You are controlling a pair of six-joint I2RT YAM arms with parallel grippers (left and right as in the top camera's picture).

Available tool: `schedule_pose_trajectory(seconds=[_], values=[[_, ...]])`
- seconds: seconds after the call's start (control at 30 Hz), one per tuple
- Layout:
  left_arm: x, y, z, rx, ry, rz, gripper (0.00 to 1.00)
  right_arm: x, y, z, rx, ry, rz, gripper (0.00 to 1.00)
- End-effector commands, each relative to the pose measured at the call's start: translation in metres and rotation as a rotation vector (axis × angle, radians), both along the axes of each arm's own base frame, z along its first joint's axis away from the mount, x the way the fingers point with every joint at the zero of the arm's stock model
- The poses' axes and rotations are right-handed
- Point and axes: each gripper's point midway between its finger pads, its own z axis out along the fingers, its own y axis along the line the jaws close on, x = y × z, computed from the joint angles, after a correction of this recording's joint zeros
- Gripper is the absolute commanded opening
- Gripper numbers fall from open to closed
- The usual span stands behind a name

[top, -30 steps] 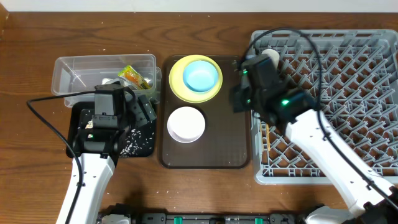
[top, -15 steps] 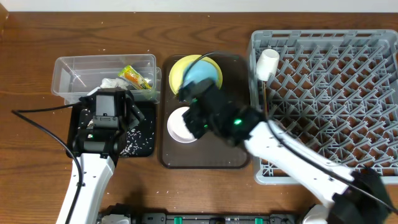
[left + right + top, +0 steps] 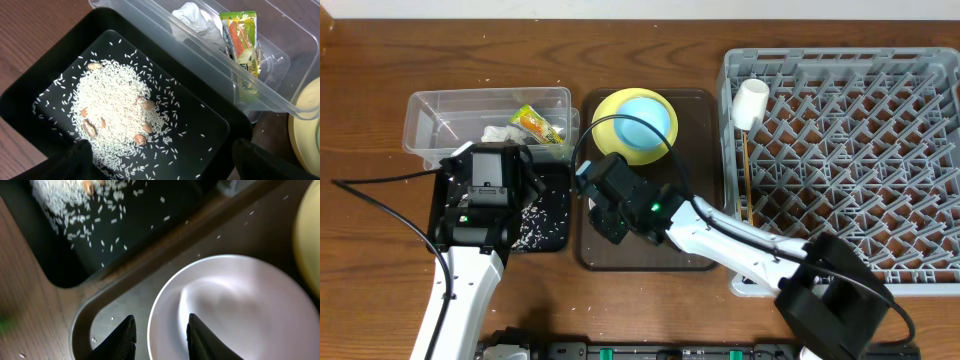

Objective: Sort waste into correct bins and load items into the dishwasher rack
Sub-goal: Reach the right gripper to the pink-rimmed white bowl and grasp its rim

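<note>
The right claw [image 3: 161,326] hangs low over the near-left rim of the whitish bowl [image 3: 235,315], its two dark fingers [image 3: 122,337] parted. One finger sits outside the rim and one inside, with a clear gap to the rim on both sides, so it is released and grips nothing. The bowl, empty, rests directly under this claw on a dark brown tray [image 3: 200,240]. A few stray rice grains [image 3: 65,205] lie on the tray around the claw.

Just beyond the tray's edge, ahead of the claw and to the left in its wrist view, is the black tub [image 3: 150,215] with more rice. At the right edge of that view is the yellow plate [image 3: 310,245], also on the tray. From overhead, the light blue bowl [image 3: 645,122] sits on that plate. Well away from this claw, across the tray, is the grey rack [image 3: 860,150]. A small white cup [image 3: 750,103] lies in its far-left corner, and the chopsticks [image 3: 748,180] lie along its edge just below the cup.

The left claw [image 3: 165,156] hovers above the black tub, spread wide and empty. Right beneath it is a heap of rice with a few brownish pieces mixed in. Ahead of it, touching the black tub's far side, is the clear tub [image 3: 280,95]. It holds the green-and-orange wrapper [image 3: 242,45] and, beside that, the crumpled white scrap [image 3: 195,20]. Everything stands on a wooden table [image 3: 380,60].
</note>
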Motion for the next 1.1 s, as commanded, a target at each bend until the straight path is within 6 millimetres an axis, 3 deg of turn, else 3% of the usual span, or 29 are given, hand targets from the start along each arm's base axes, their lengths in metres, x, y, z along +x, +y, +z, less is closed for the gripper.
schedule_pose_trajectory(seconds=[0.0, 0.7, 0.9, 1.07], values=[[0.004, 0.006, 0.009, 0.017, -0.021, 0.028, 0.92, -0.005, 0.006, -0.004, -0.009, -0.004, 0.027, 0.32], [0.004, 0.006, 0.010, 0.017, -0.022, 0.028, 0.92, -0.029, 0.008, -0.024, -0.063, 0.048, 0.077, 0.27], [0.004, 0.006, 0.010, 0.017, -0.022, 0.028, 0.92, -0.019, -0.002, -0.026, -0.115, -0.002, 0.033, 0.33], [0.004, 0.006, 0.009, 0.017, -0.021, 0.028, 0.92, -0.018, -0.007, -0.029, -0.138, -0.003, 0.024, 0.26]])
